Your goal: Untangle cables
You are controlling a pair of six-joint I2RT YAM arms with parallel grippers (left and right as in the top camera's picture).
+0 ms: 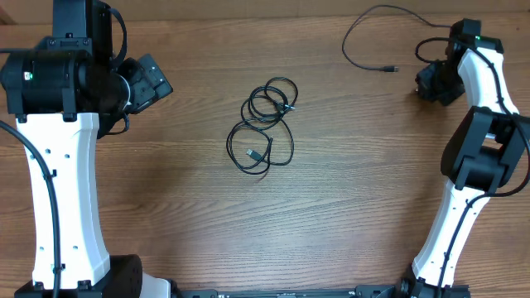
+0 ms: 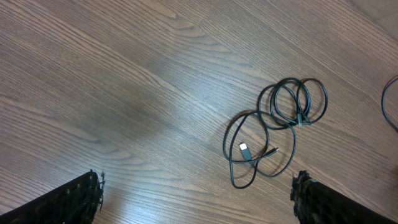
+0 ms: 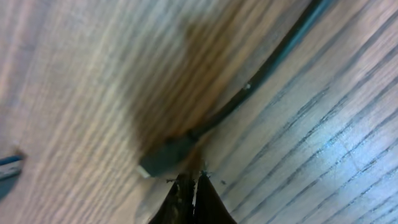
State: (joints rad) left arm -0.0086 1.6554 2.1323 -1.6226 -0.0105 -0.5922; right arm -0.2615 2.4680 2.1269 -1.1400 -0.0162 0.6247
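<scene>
A tangled bundle of thin black cables [image 1: 265, 124] lies in loops at the table's middle, with a small silver plug inside the lower loop. The left wrist view shows the bundle of cables [image 2: 273, 124] ahead and to the right of my left gripper [image 2: 196, 202], which hovers wide open over bare wood. One separate cable [image 1: 364, 33] curves across the back right and runs toward my right gripper [image 1: 429, 83]. Seen from the right wrist, that gripper [image 3: 193, 179] is shut at the tabletop, its tips pressed together. The cable's dark plug [image 3: 165, 155] lies just beyond them, seemingly outside the jaws.
The wooden table [image 1: 166, 182] fills the view. My left arm's white link [image 1: 62, 190] stands at the left and my right arm's link [image 1: 451, 223] at the right. The loose cable's other plug end [image 1: 392, 69] rests left of the right gripper.
</scene>
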